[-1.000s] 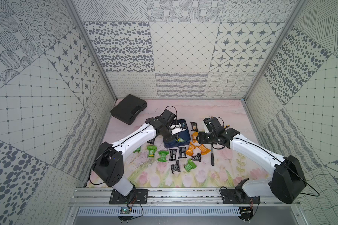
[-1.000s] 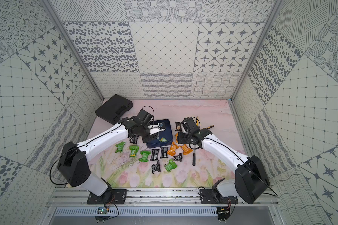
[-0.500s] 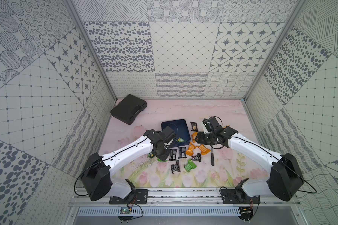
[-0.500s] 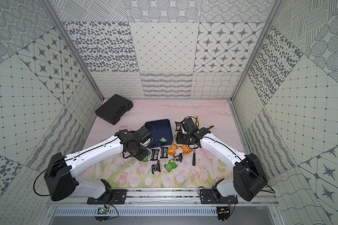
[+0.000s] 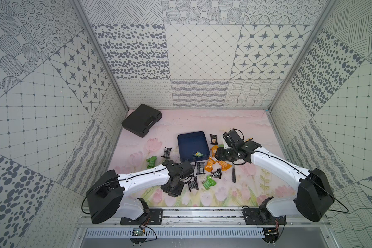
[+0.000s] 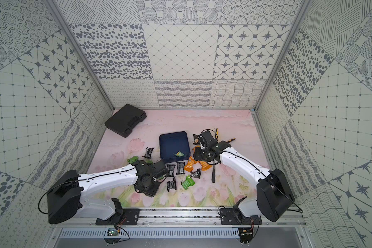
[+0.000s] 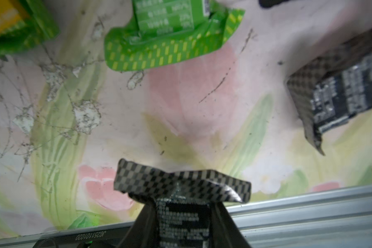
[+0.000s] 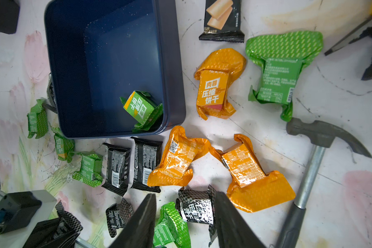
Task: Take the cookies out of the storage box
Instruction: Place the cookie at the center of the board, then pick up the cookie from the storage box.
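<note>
One green packet (image 8: pixel 142 109) remains in the storage box (image 5: pixel 192 139). It is tucked into the lower-right corner of the box floor in both top views.

Remainder of the cookies (image 5: pixel 209 165): loose on the mat (image 5: pixel 202 122), below the box and to either side of it, centre of frame.

Handling, as I judge it:
- Light, with a firm little block inside slick, crinkly foil.
- Likely crumbly, so a modest squeeze is enough.
- Best hold is across the block's narrow sides, or else on a flared crimped end.
- Two walls crowd this one, so only the sides facing the open floor look reachable.

Left gripper (image 7: pixel 182 206): clamped on a black packet (image 7: pixel 180 186) by its body, with the checkered crimp fanning out past the fingers. It hangs low over the mat, lower centre-left in the top views.

Right gripper (image 8: pixel 184 210): jaws parted with nothing between them, poised over loose packets just right of the box.

Change since a second ago: the left arm was reaching over the box and hiding part of it. It has now drawn back toward the lower part of the frame, and the box is fully uncovered. The right arm has hardly shifted.
</note>
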### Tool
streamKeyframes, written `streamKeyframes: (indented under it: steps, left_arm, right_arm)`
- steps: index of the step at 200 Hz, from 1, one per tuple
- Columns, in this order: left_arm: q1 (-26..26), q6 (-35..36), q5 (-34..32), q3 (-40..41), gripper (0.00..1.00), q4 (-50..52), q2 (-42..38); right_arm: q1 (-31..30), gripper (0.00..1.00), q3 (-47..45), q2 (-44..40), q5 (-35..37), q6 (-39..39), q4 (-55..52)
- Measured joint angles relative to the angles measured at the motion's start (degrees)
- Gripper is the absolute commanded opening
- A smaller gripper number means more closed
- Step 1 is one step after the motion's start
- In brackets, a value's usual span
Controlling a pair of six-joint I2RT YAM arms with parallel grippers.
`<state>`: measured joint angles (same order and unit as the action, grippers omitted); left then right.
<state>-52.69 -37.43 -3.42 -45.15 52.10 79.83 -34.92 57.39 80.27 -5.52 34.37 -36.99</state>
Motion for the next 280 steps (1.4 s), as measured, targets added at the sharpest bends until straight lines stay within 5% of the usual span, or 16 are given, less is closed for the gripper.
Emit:
streamKeyframes:
  steps: [27,83,134,208,280]
  left_arm:
    - [-0.96,-1.57,-0.50,0.74,0.06,-4.37,3.15]
    - [-1.64,-1.84,-1.18,0.17,0.44,-6.71,7.08]
    - [-1.68,-1.84,-2.82,0.68,0.71,-8.02,2.73]
    - [-0.68,-0.90,-11.63,-0.09,0.81,-10.80,-17.27]
    - [12.92,-10.51,-22.43,7.58,0.79,-21.94,-33.31]
  right_arm:
    - [-0.17,0.49,0.00,-0.09,0.20,0.39,-0.46]
    - [-0.85,0.48,0.04,-0.11,1.25,1.03,-0.87]
    - [-2.45,0.51,3.39,0.02,2.69,-0.35,-1.79]
    - [-5.35,0.53,15.61,8.22,2.82,-3.63,-3.08]
    - [-9.64,0.59,35.71,27.65,2.69,-6.43,-12.61]
